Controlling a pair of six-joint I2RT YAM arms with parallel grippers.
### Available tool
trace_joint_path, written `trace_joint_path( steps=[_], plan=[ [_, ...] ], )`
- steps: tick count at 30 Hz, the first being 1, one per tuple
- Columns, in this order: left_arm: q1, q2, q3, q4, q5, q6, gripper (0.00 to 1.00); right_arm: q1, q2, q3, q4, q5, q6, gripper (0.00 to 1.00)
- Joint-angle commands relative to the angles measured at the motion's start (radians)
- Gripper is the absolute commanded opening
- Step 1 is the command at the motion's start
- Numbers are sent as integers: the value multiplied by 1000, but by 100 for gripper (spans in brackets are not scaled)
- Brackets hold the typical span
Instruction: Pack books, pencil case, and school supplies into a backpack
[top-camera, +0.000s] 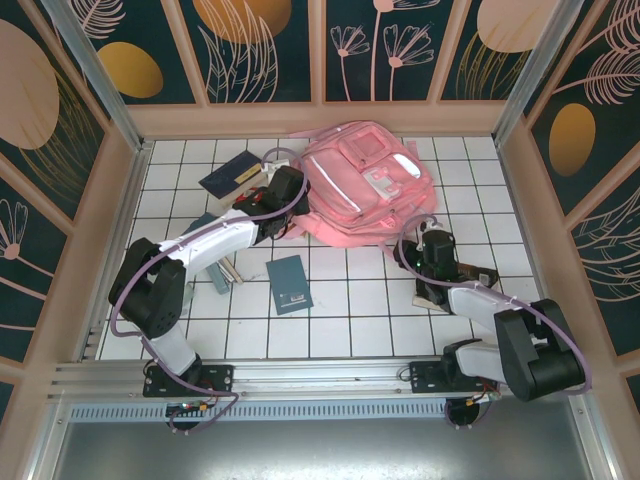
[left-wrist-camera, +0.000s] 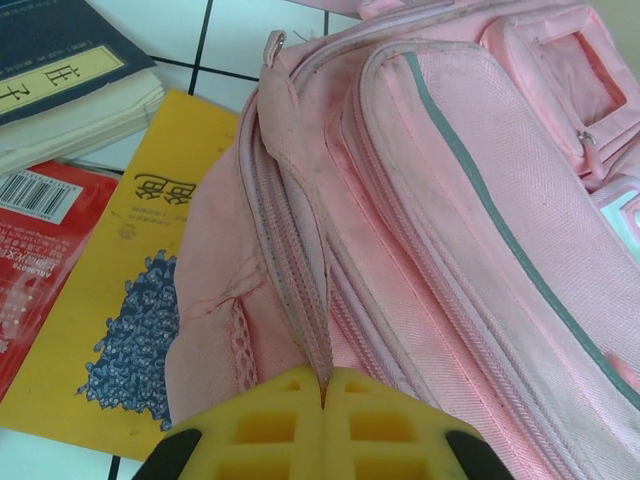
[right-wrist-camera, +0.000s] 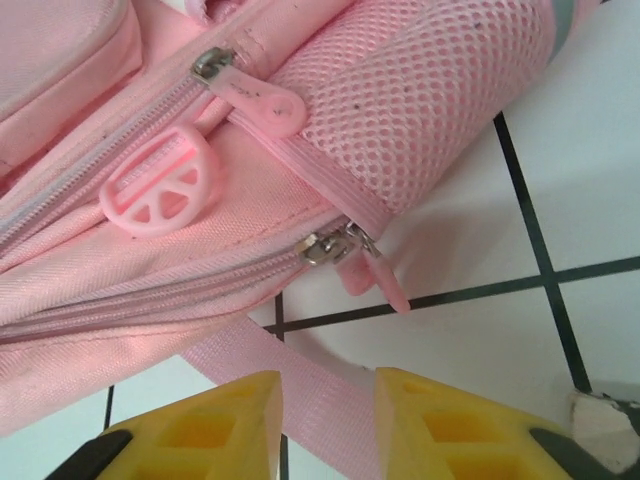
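The big pink backpack (top-camera: 365, 185) lies at the back middle of the tiled table. My left gripper (top-camera: 285, 190) is at its left edge, its yellow fingers (left-wrist-camera: 265, 425) shut on the zippered fabric edge (left-wrist-camera: 305, 300) of the backpack's opening. My right gripper (right-wrist-camera: 325, 420) stands open at the bag's near right corner (top-camera: 432, 243). A loose pink strap (right-wrist-camera: 320, 385) runs between its fingers, just short of a metal zipper slider (right-wrist-camera: 330, 245). Left of the bag lie a navy book (left-wrist-camera: 60, 50), a yellow book with a blue picture (left-wrist-camera: 130, 300) and a red piece (left-wrist-camera: 40, 230).
A small teal book (top-camera: 289, 283) lies flat in the middle front. A grey-teal oblong (top-camera: 217, 277) and thin sticks (top-camera: 232, 268) rest beside the left arm. A dark book with white pages (top-camera: 436, 294) sits under the right arm. Wooden walls (top-camera: 320, 118) ring the table.
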Motion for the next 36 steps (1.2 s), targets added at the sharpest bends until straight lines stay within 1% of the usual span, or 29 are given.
trace_joint_path(
  steps=[1, 8, 13, 16, 20, 24, 26, 30, 35, 36],
  plan=[
    [1, -26, 70, 14, -32, -6, 0, -5, 22, -4, 127, -15, 3, 30],
    [2, -45, 112, -13, -14, -12, 0, -19, 80, 0, 232, -70, -7, 33],
    [2, -49, 142, -25, -8, -15, 0, -68, 156, 38, 238, -159, 22, 33],
    [3, -47, 157, -30, -3, -18, 0, -81, 213, 67, 221, -175, 34, 32],
    [1, -50, 166, -34, 1, -18, 0, -84, 258, 86, 228, -151, 36, 32],
    [2, -52, 164, -34, 3, -20, 0, -85, 262, 83, 276, -132, 42, 27],
    [2, -52, 164, -34, 6, -23, 0, -84, 262, 79, 305, -128, 47, 26],
    [3, -49, 160, -28, 23, -28, 0, -85, 280, 101, 297, -102, 51, 32],
    [2, -50, 156, -24, 38, -37, 0, -84, 307, 111, 310, -52, 61, 33],
    [1, -50, 157, -23, 39, -38, 0, -85, 310, 111, 320, -44, 59, 26]
  ],
)
